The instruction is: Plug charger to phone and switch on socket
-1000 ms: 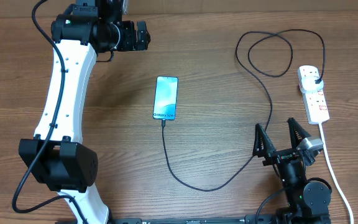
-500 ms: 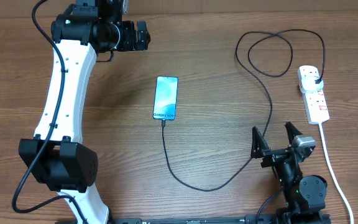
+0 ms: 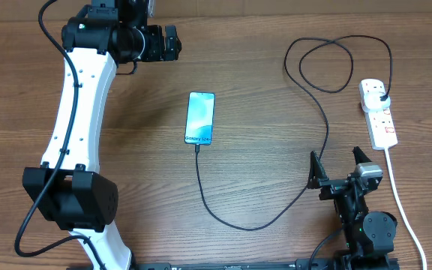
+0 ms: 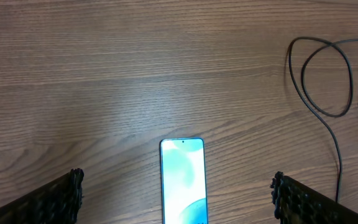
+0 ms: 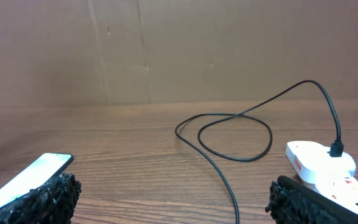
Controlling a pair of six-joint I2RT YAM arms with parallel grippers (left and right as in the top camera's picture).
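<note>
The phone lies screen up mid-table, and shows in the left wrist view and the right wrist view. The black charger cable meets the phone's near short edge, curves right and loops at the back. Its black plug sits in the white socket at the right. My left gripper is open and empty, high behind the phone. My right gripper is open and empty, near the front, left of the socket.
The socket's thick white cord runs toward the front right edge, just right of my right arm. The cable's curve lies close to my right gripper's left finger. A brown wall stands behind the table in the right wrist view.
My right gripper swung slightly left and then back, and now sits about where it was. The left arm, phone, cable and socket have not moved.
</note>
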